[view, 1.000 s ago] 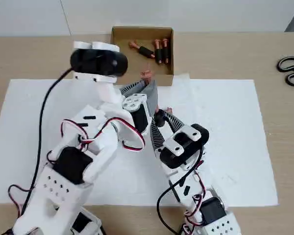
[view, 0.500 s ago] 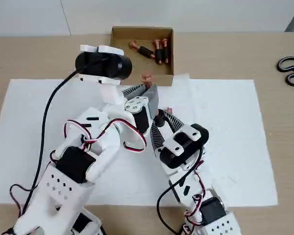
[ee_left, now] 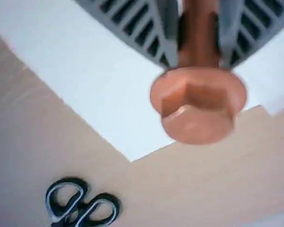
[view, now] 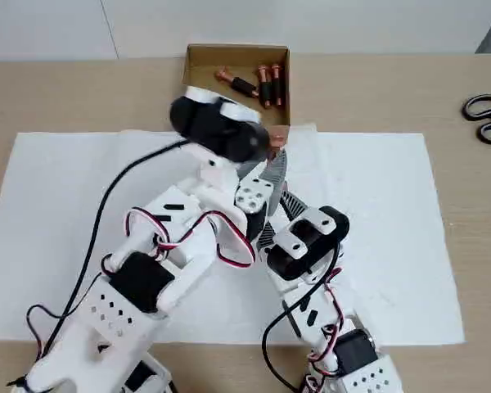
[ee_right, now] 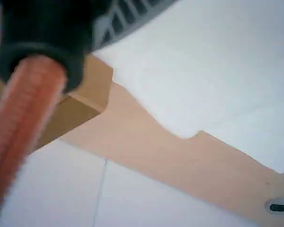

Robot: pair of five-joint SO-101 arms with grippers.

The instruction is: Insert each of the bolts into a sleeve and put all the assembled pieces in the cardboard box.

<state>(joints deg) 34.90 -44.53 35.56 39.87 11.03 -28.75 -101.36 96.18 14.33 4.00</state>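
Note:
My left gripper (view: 272, 170) is shut on a copper bolt (ee_left: 199, 101), gripping the shaft just behind its hex head. In the high view the bolt head (view: 277, 141) sits just in front of the cardboard box (view: 195, 61). Directly below it, my right gripper (view: 278, 206) is shut on a black sleeve (ee_right: 42, 40). A copper threaded shaft (ee_right: 21, 127) sticks out of that sleeve. The left arm hides part of the right gripper's fingers from above. Several assembled pieces (view: 262, 82) lie in the box.
A white paper sheet (view: 376, 213) covers the middle of the wooden table. Black scissors (view: 487, 117) lie at the far right edge, and they appear on bare wood in the left wrist view (ee_left: 83, 208). The box corner (ee_right: 78, 111) is close to the sleeve.
The left arm has swung to the right and slightly toward the right arm, carrying the bolt from the box's front middle to its front right corner. The right arm has stayed put.

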